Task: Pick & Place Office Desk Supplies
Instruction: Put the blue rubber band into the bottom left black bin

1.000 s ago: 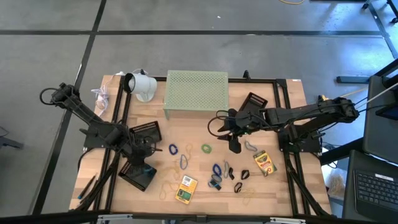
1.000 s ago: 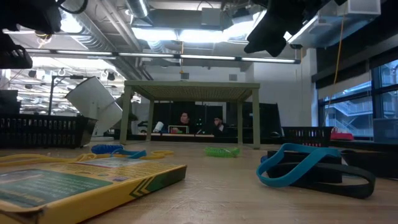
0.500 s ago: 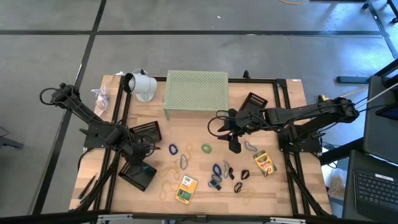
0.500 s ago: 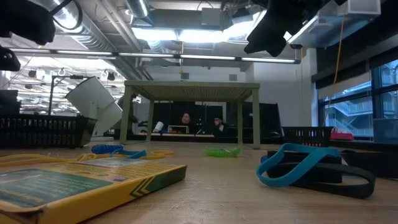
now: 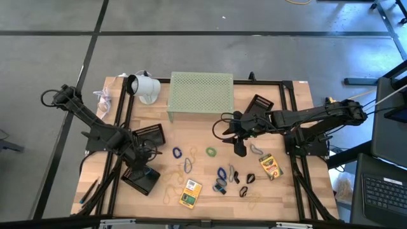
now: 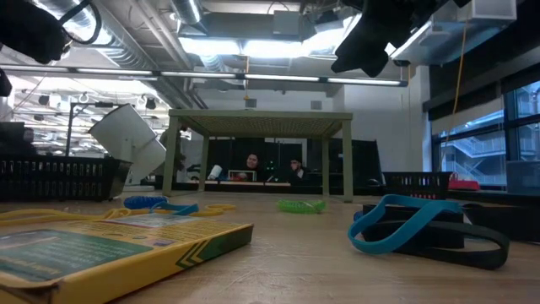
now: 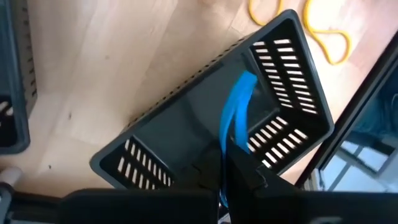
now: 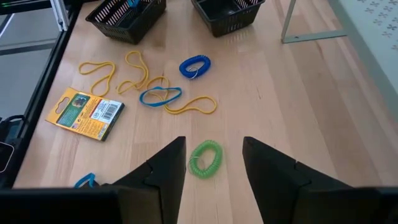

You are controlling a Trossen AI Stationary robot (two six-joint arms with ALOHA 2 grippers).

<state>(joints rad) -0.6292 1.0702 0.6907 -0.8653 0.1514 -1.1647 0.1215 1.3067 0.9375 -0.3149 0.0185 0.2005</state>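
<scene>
Over the dark slotted basket (image 7: 211, 118) my left gripper (image 5: 141, 166) hangs, jaws clamped on a blue rubber band (image 7: 235, 112). Above the green coil (image 8: 205, 157) on the bench (image 5: 203, 137), my right gripper (image 8: 211, 165) waits, jaws wide and empty.

Matt wooden table (image 5: 197, 137), slotted plastic basket (image 7: 205, 118)

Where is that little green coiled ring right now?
In the high view the green coiled ring lies mid-table, just in front of the pale green riser, with the right hand open beside it.
</scene>
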